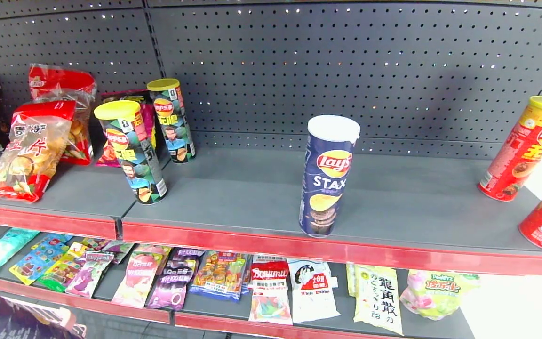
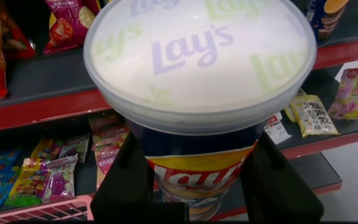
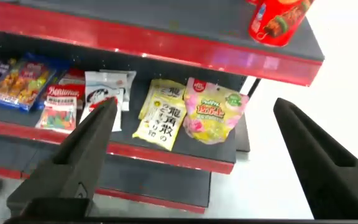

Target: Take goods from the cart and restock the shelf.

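Observation:
My left gripper [image 2: 201, 190] is shut on a blue chips can [image 2: 197, 62] with a white lid, one dark finger [image 2: 126, 183] on each side of its body. The can is held upright in front of the red-edged shelf [image 2: 42, 109]. A matching blue can [image 1: 328, 176] stands near the front edge of the grey upper shelf [image 1: 252, 197] in the head view. My right gripper [image 3: 197, 162] is open with nothing between its fingers [image 3: 79, 162], hanging before the lower shelf [image 3: 166, 155] of snack packets.
Two yellow-lidded cans [image 1: 130, 150] and snack bags [image 1: 31, 150] fill the upper shelf's left; red cans [image 1: 522, 148] stand at its right. Bare shelf lies either side of the standing blue can. A pink cart rim [image 2: 42, 211] is below my left gripper.

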Available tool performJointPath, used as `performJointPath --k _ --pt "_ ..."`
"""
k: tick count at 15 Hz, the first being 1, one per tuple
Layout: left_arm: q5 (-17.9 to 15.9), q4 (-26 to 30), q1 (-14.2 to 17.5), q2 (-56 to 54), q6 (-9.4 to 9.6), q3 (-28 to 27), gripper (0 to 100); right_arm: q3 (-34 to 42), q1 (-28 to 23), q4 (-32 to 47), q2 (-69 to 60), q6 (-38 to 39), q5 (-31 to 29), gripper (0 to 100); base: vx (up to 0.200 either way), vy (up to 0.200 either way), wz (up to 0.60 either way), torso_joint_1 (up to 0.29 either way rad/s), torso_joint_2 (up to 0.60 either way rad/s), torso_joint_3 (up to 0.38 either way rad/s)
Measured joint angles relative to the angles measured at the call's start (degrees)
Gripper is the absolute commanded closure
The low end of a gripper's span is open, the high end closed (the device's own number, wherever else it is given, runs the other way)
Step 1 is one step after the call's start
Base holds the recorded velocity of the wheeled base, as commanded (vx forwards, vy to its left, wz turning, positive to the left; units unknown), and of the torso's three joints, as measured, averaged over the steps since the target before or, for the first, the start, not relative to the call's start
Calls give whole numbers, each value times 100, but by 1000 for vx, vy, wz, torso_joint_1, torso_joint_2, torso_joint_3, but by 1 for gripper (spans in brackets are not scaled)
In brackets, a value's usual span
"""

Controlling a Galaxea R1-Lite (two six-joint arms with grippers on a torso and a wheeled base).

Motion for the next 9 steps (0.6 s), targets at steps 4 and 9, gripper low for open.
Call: performJointPath --k 4,9 --pt "2 0 0 -39 -11 34 100 757 -11 -758 -90 -128 328 0 0 0 0 0 0 0" --pt "-107 -7 -6 -28 -130 91 100 1435 -160 -1812 -306 -87 514 0 0 0 0 0 0 0"
